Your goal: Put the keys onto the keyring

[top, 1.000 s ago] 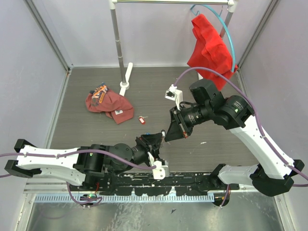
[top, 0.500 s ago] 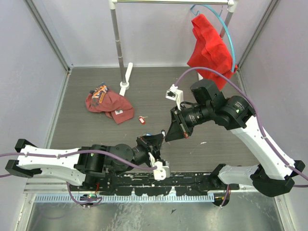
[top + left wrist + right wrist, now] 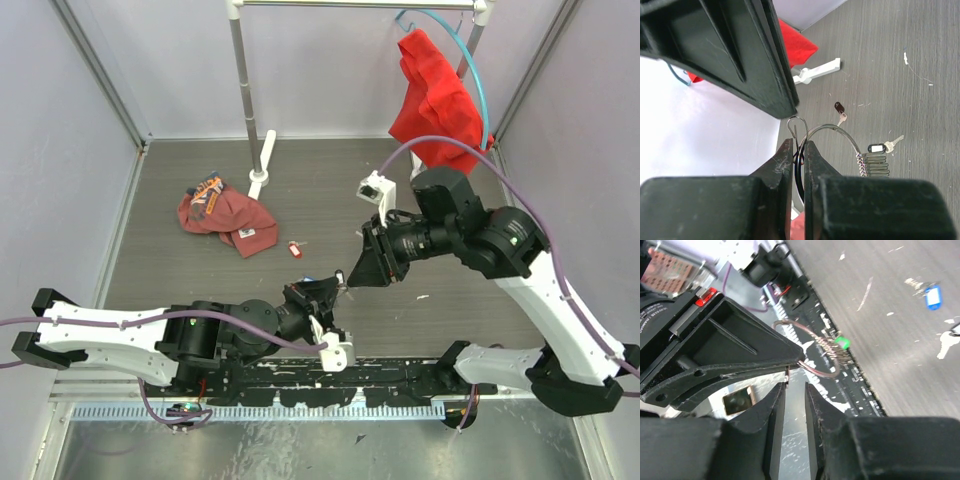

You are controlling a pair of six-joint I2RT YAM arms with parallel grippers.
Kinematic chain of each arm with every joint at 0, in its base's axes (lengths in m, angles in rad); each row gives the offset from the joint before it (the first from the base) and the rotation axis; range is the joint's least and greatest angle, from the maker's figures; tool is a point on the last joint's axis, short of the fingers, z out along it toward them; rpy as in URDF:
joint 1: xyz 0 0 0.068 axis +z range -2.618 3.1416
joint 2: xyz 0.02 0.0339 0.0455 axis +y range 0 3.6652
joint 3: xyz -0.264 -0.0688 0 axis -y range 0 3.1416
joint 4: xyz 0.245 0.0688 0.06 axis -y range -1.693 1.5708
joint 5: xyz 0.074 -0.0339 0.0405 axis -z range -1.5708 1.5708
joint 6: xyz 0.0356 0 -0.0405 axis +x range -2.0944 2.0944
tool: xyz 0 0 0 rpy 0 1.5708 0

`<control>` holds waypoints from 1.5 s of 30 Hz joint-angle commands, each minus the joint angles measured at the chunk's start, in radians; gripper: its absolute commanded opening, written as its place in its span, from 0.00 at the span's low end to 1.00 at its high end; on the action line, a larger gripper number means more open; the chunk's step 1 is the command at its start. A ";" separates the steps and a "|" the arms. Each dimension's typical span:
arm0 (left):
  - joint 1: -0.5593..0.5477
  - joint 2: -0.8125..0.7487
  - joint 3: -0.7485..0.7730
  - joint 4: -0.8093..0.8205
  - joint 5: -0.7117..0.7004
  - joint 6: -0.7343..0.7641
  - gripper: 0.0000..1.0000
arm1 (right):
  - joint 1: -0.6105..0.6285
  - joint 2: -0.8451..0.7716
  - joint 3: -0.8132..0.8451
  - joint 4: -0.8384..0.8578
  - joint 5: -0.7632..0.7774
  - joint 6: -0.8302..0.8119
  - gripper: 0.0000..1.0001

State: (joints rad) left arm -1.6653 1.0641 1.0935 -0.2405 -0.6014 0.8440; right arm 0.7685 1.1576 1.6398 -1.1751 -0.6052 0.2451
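Left gripper (image 3: 799,150) clamped on the ring (image 3: 832,126), pads pinching the wire near its end; ring held up off the table (image 3: 200,270); a short bend of wire stands proud just above the pinch.

Right gripper (image 3: 795,386) just beside the ring, tips facing the pinch; jaws a little apart, nothing between them.

On the ring, far side from the pinch: a tight row of small loops (image 3: 872,165) coiled from its own wire; no keys on yet.

Loose keys on the table below and beyond the ring: black key (image 3: 840,107); white-tagged key (image 3: 885,146); blue key (image 3: 932,296); red key (image 3: 295,250), well apart from the ring.

Judgement: no keys strung yet; at least 4 keys left off; step in hand is fetching the first one.

Doing it well:
- left holds firm and steady, ring's free end clear of its pads;
- right takes 1 key by the tag or blade, leaving the eye uncovered;
- bring the eye square to the ring's end, then slide along the wire toward the small loops;
- approach slowly; a knock would twist the ring in the pinch.
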 commanded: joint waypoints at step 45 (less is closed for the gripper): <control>0.052 -0.093 -0.066 -0.033 -0.213 -0.147 0.00 | -0.161 0.153 -0.530 0.498 0.617 0.129 0.40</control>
State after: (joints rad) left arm -1.6199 1.0035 1.0508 -0.2886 -0.7879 0.7231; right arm 0.6262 1.2793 1.1400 -0.8528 -0.0345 0.3607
